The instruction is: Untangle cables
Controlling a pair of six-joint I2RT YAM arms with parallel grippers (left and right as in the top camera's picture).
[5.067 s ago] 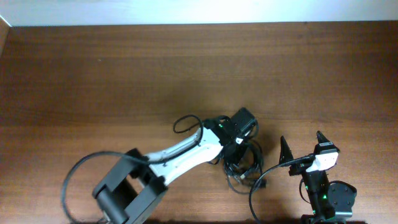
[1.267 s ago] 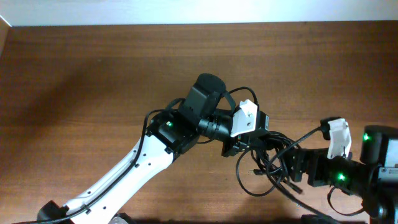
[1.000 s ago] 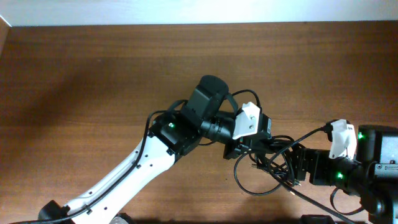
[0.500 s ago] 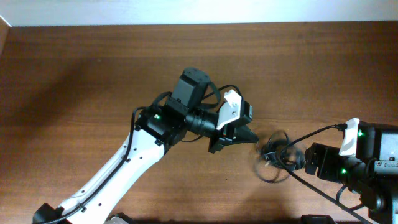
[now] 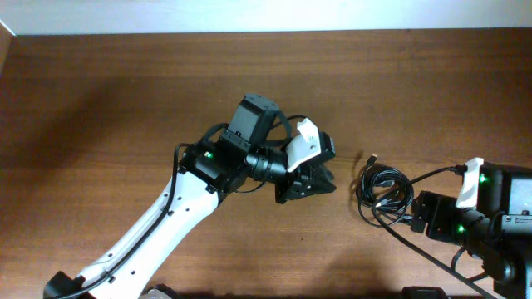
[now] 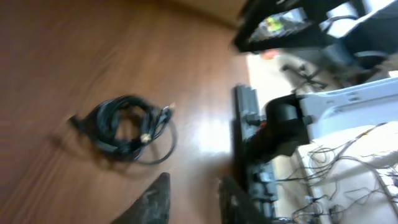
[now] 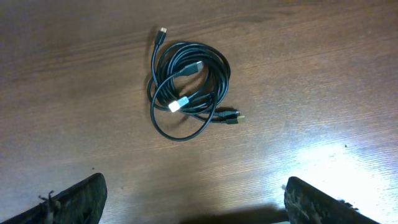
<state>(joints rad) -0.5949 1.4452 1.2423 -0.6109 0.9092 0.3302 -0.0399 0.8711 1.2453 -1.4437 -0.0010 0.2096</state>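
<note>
The cables (image 5: 383,192) are one loose coiled bundle of thin black cords with small plugs, lying on the brown table between my two arms. In the left wrist view the cables (image 6: 124,127) lie ahead of my left gripper (image 6: 193,202), which is open and empty. In the overhead view the left gripper (image 5: 320,184) is a little to the left of the bundle and apart from it. In the right wrist view the cables (image 7: 189,87) show a pale plug tip, and my right gripper (image 7: 196,202) is wide open and empty below them. Overhead, the right gripper (image 5: 414,218) sits just right of the bundle.
A thicker black arm cable (image 5: 432,174) runs from the right arm over the bundle. The right arm's base (image 5: 499,224) fills the lower right corner. A pale wall edge (image 5: 266,17) borders the table's far side.
My left gripper has let go of the bundle and risen. The bundle has dropped into a coil on the table. The right arm has pulled back right, open.
</note>
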